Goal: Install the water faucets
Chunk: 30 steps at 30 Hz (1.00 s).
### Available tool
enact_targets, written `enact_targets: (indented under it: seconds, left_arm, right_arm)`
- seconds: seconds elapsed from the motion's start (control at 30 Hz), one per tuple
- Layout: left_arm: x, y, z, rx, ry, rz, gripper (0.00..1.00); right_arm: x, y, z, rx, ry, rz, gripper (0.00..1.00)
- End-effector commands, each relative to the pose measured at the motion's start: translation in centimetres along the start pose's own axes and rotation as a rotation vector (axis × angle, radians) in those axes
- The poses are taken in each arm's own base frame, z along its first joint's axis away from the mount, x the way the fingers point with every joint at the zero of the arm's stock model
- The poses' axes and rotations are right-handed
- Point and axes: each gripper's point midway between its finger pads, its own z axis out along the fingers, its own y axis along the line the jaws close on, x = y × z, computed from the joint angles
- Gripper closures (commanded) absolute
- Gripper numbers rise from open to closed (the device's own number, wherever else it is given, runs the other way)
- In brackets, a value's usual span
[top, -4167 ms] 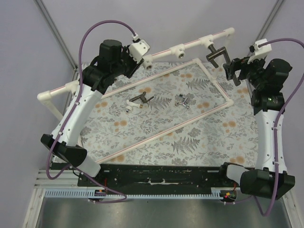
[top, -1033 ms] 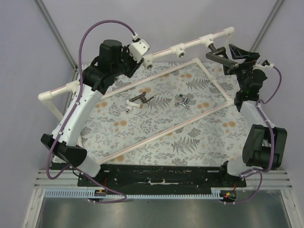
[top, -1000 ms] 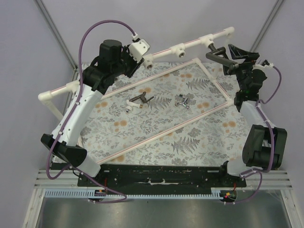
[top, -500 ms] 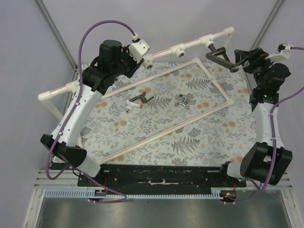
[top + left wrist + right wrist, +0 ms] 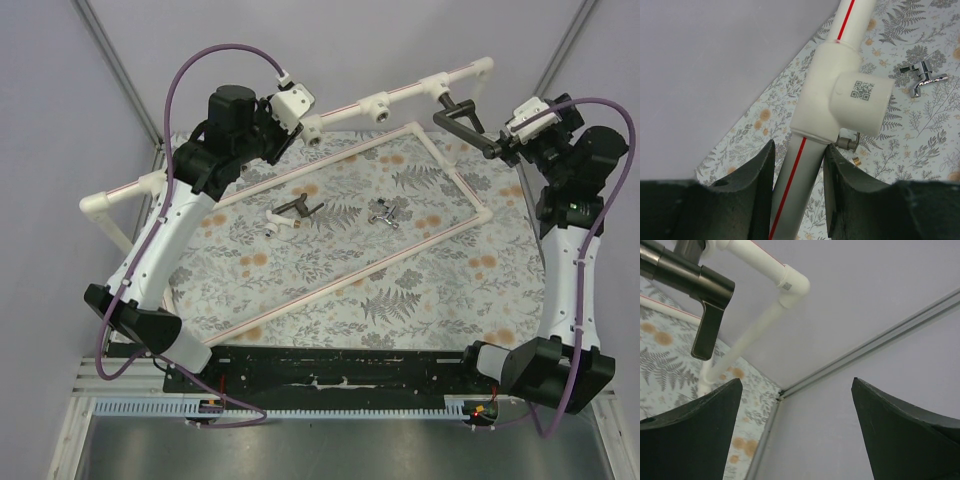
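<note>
The dark L-shaped faucet (image 5: 465,122) sticks out of the far right socket of the white pipe frame (image 5: 400,95); it also shows in the right wrist view (image 5: 695,285). My right gripper (image 5: 512,145) is open and empty just right of its spout, jaws wide apart (image 5: 797,430). The shorter dark faucet with a white end (image 5: 293,213) and the silver cross-handled faucet (image 5: 385,213) lie on the floral mat; the silver faucet also shows in the left wrist view (image 5: 922,77). My left gripper (image 5: 285,132) is shut on the frame's pipe (image 5: 795,180) just below a socket (image 5: 855,100).
The frame's lower rectangle of thin pipes (image 5: 350,275) lies flat across the floral mat (image 5: 420,300). The raised top rail carries several round sockets. Grey walls with a metal corner post (image 5: 865,347) close in behind the right gripper.
My right gripper has let go of the L-shaped faucet's spout and drawn back to the right. The faucet stays in its socket. The left arm has not moved.
</note>
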Motion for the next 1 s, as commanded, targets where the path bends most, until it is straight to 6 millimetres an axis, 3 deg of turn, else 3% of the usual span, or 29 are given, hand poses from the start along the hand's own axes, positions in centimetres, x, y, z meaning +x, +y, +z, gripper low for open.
enact_targets:
  seconds: [0.0,0.07,0.23,0.33,0.47,0.63,0.77,0.97]
  left_arm:
    - [-1.5,3.0,-2.1,-0.163,-0.064,-0.195,0.98]
    - [-1.6,3.1,-2.1,-0.165,-0.068,-0.195,0.98]
    - [-1.7,3.0,-2.3,-0.163,-0.072,-0.192,0.98]
    - [-1.6,3.1,-2.3,-0.167,-0.069,-0.189,0.98]
    - [-1.5,3.2,-2.3,-0.175,-0.064,-0.187,0.98]
    - [-1.5,3.2,-2.2,-0.172,-0.065,-0.186,0.98]
    - [-1.6,3.2,-2.1,-0.174,-0.067,-0.189,0.98]
    - [-1.5,3.2,-1.9,-0.172,-0.067,-0.196,0.98]
  right_arm:
    - [-1.0,-1.5,-0.2,-0.025,0.010,-0.275,0.02]
    - [-1.1,-2.4,-0.1,0.003,0.022,-0.283,0.02]
    - [-1.9,-7.1,-0.4,0.170,0.098,-0.223,0.02]
    - [-3.9,-8.7,-0.8,0.214,0.074,-0.158,0.03]
    - [-7.8,-8.8,-1.6,0.186,0.025,-0.043,0.04]
    - [-12.6,-6.0,-1.7,0.104,-0.017,0.007,0.03]
    - [-15.1,-0.7,-0.6,-0.018,0.019,-0.010,0.02]
    - [-14.7,4.7,1.0,-0.068,0.194,-0.066,0.02]
